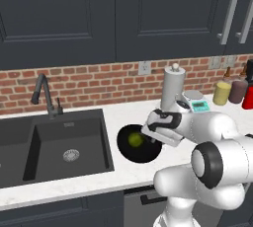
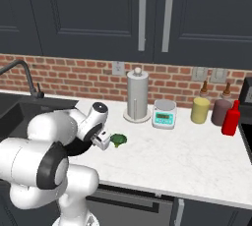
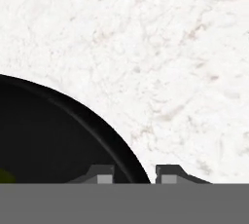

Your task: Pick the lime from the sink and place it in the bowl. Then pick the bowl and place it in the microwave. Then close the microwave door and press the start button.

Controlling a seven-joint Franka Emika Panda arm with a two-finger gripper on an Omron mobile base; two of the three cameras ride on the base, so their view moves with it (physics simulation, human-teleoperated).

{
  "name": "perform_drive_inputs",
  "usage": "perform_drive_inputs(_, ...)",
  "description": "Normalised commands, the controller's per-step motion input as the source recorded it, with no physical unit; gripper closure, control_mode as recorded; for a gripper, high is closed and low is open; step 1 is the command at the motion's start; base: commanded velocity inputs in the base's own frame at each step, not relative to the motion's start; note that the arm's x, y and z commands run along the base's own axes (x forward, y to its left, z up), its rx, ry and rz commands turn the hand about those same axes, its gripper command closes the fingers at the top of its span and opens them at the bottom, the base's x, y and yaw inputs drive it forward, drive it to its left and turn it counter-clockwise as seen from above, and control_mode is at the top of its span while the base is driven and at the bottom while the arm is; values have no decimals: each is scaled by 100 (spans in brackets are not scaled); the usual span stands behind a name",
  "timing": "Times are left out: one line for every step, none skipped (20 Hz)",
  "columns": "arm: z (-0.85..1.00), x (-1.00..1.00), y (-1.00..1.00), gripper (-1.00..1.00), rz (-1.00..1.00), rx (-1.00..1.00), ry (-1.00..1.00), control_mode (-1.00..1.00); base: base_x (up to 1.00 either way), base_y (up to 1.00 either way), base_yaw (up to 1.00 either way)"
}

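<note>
The glossy black bowl (image 1: 129, 153) rests on the white counter just right of the sink (image 1: 94, 142). The yellow-green lime (image 1: 134, 139) lies inside it, and a sliver of the lime (image 3: 4, 177) sits at the lower left of the hand view. My gripper (image 1: 152, 139) hangs over the bowl's right rim. In the hand view the gripper (image 3: 134, 175) is open, one fingertip (image 3: 100, 174) inside the bowl (image 3: 44, 140) and the other outside over the counter, the rim between them. The microwave and its door are out of view.
A paper-towel roll (image 1: 173, 88), a small scale (image 1: 197, 103) and bottles (image 2: 200, 110) stand along the brick wall behind the bowl. A small dark-green item (image 2: 118, 140) lies on the counter beside my hand. The gooseneck faucet (image 1: 42, 90) rises behind the basin. Dark cabinets hang above.
</note>
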Motion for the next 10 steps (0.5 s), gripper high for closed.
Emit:
perform_drive_inputs(-34, 3, 26, 100, 0, 0, 0, -100, 0, 0, 0)
perform_drive_inputs(-27, 1, 22, 100, 0, 0, 0, -100, 0, 0, 0)
perform_drive_inputs(-19, 0, 19, 100, 0, 0, 0, -100, 0, 0, 0)
perform_drive_inputs(-12, 0, 14, 100, 0, 0, 0, -100, 0, 0, 0)
perform_drive_inputs(-8, 0, 10, 100, 0, 0, 0, -100, 0, 0, 0)
perform_drive_inputs(-1, 0, 3, 100, 0, 0, 0, -100, 0, 0, 0)
perform_drive_inputs(0, -6, 0, 100, 0, 0, 0, -100, 0, 0, 0)
perform_drive_inputs(0, -16, 0, 100, 0, 0, 0, -100, 0, 0, 0)
perform_drive_inputs(0, -26, 0, 100, 0, 0, 0, -100, 0, 0, 0)
perform_drive_inputs(0, -39, 0, 100, 0, 0, -2, -100, 0, 0, 0)
